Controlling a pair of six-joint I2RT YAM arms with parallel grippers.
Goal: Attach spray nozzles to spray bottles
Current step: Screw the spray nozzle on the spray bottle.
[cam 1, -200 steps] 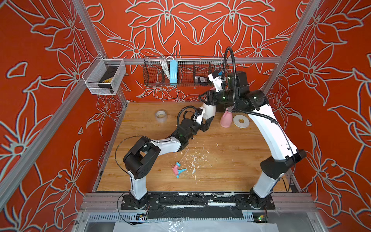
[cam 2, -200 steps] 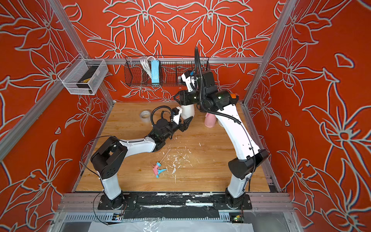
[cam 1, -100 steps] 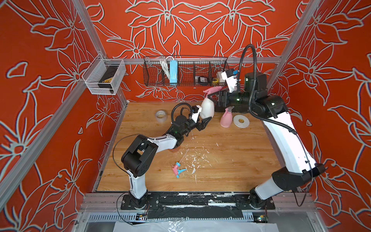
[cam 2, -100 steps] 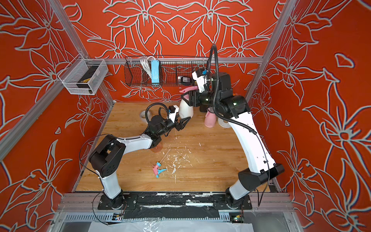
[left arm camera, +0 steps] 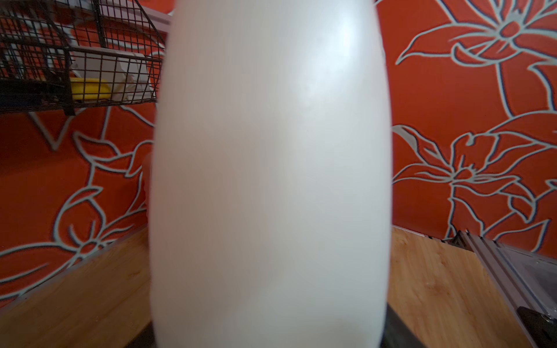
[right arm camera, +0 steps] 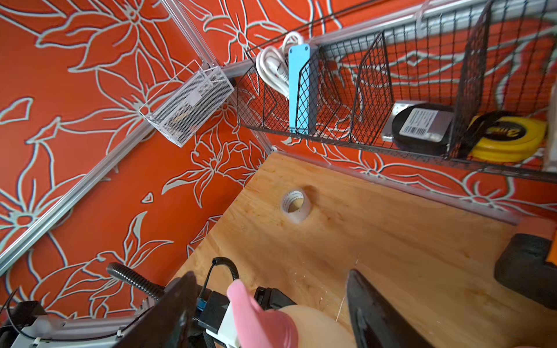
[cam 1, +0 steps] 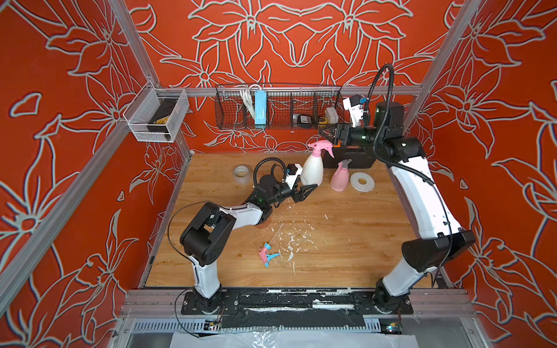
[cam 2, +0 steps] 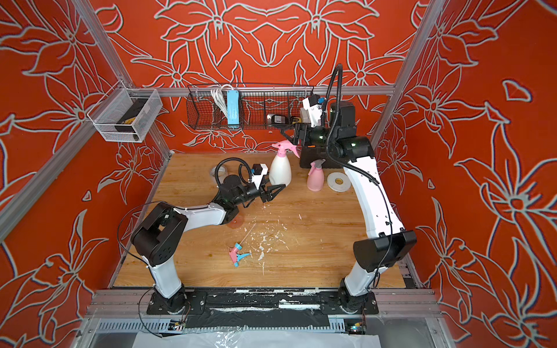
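Note:
An opaque white spray bottle (cam 1: 312, 171) stands upright near the back of the table with an all-pink nozzle (cam 1: 320, 148) on its neck. My left gripper (cam 1: 305, 192) is shut on its base, and the bottle (left arm camera: 271, 180) fills the left wrist view. My right gripper (cam 1: 329, 134) hangs open just behind the nozzle (right arm camera: 256, 313), touching nothing. To its right stands a pink bottle (cam 1: 340, 180) with a grey-topped nozzle (cam 1: 344, 164). A pink and blue nozzle (cam 1: 265, 253) lies loose near the table's front. An orange-pink rounded shape (cam 2: 236, 223) peeks from under my left forearm.
A clear tape roll (cam 1: 242, 172) sits at the back left and a white tape roll (cam 1: 362, 181) beside the pink bottle. A black box (cam 1: 349, 156) stands against the back wall under the wire basket (cam 1: 278, 110). White flakes (cam 1: 292, 238) litter the table's middle.
My right gripper has let go of the pink nozzle, opened and drawn back to the right. The nozzle stays on the white bottle, which the left gripper keeps holding.

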